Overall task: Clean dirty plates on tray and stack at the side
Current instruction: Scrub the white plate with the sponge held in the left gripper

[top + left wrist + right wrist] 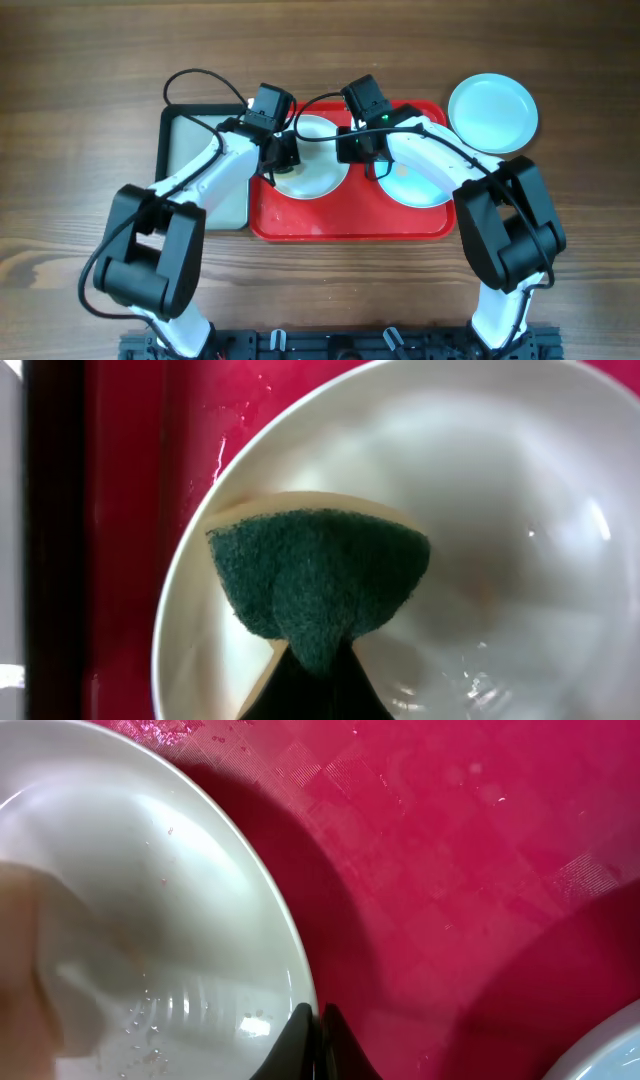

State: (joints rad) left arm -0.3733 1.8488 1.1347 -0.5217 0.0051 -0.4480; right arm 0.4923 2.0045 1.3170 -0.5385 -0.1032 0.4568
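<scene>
Left wrist: sponge (320,585) on white plate (500,510); right wrist: fingers (290,1055) pinching rim.

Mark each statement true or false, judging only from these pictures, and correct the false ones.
1. The left gripper holds a green sponge against the white plate. True.
2. All three plates lie on the red tray. False: the far light-blue plate lies on the table, beside the tray's right corner.
3. The right gripper is closed on the rim of the white plate. True.
4. The white plate lies in the right half of the tray. False: it lies in the left half; the near light-blue plate has the right half.
</scene>
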